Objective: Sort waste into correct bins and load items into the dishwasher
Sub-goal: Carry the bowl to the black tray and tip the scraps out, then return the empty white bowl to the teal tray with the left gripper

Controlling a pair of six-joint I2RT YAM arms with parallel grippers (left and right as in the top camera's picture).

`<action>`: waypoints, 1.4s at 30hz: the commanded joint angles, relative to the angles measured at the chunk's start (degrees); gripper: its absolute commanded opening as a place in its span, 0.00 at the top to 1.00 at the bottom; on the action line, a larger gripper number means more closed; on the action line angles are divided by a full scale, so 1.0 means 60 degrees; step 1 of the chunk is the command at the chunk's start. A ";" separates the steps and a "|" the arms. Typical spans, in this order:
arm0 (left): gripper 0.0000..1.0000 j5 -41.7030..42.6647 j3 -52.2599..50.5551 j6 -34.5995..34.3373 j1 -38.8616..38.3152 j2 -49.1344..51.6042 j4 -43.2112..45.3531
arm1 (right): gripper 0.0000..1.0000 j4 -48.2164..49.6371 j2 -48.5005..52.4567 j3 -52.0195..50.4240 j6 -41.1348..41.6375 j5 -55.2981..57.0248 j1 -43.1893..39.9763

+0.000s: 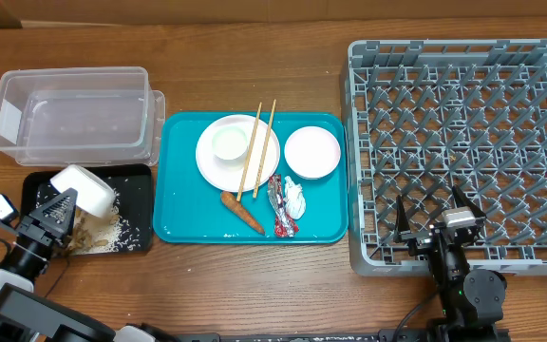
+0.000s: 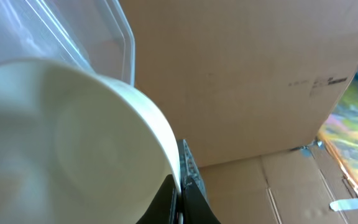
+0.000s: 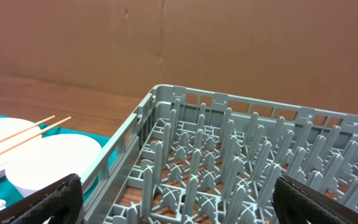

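My left gripper (image 1: 62, 205) is shut on the rim of a white bowl (image 1: 84, 188), held tipped over the black tray (image 1: 139, 190), where rice and beige scraps (image 1: 103, 233) lie. In the left wrist view the bowl (image 2: 73, 137) fills the left side, its rim pinched between the jaws (image 2: 180, 193). On the teal tray (image 1: 179, 223) are a large white plate (image 1: 218, 169) with a small cup (image 1: 230, 144), chopsticks (image 1: 257, 150), a second bowl (image 1: 311, 152), a carrot (image 1: 242, 213), a red-and-silver wrapper (image 1: 277, 207) and a tissue (image 1: 295, 198). My right gripper (image 1: 435, 223) is open and empty over the grey dish rack (image 1: 463, 142).
The clear tub (image 1: 74, 114) stands behind the black tray; it also shows in the left wrist view (image 2: 73, 31). In the right wrist view the rack's pegs (image 3: 229, 155) lie between my fingers, with the second bowl (image 3: 55, 162) and chopsticks (image 3: 23, 134) at left. A brown cardboard wall stands behind.
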 commanded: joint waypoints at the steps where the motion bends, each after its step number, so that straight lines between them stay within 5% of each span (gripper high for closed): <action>1: 0.96 0.0302 0.0011 -0.0313 -0.0084 0.0058 0.0146 | 0.00 0.0084 -0.0069 -0.0095 -0.0025 -0.0022 -0.0004; 7: 0.96 0.0251 0.0011 0.0182 -0.0390 0.0058 0.0226 | 0.00 0.0084 -0.0069 -0.0095 -0.0022 -0.0022 -0.0004; 14: 0.96 -0.0980 0.0022 -0.1319 -0.0586 -0.0841 0.0237 | 0.00 0.0084 -0.0066 -0.0095 -0.0022 -0.0022 -0.0004; 18: 0.96 -0.2146 0.0361 -0.2681 -0.1596 -0.2681 0.0226 | 0.00 0.0084 -0.0069 -0.0095 -0.0022 -0.0022 -0.0004; 21: 0.96 -0.3293 0.0852 -0.3552 -0.3162 -0.3861 0.0091 | 0.00 0.0084 -0.0066 -0.0095 -0.0022 -0.0022 -0.0004; 25: 0.96 -0.5952 0.1953 -0.3147 -0.5912 -0.4597 -0.1847 | 0.00 0.0084 -0.0066 -0.0095 -0.0025 -0.0022 -0.0004; 28: 0.96 -0.9486 0.3027 -0.2313 -0.8728 -0.4619 -0.4160 | 0.00 0.0084 -0.0066 -0.0095 -0.0025 -0.0022 -0.0004; 33: 0.96 -1.3985 0.3144 -0.2317 -1.2597 -0.4462 -0.5810 | 0.00 0.0084 -0.0069 -0.0095 -0.0025 -0.0022 -0.0004; 37: 0.96 -1.5478 0.3064 -0.2590 -1.4560 -0.3588 -0.5963 | 0.00 0.0084 -0.0069 -0.0095 -0.0025 -0.0022 -0.0004; 42: 0.96 -1.5956 0.3064 -0.2696 -1.5136 -0.1942 -0.5989 | 0.00 0.0084 -0.0066 -0.0095 -0.0022 -0.0022 -0.0004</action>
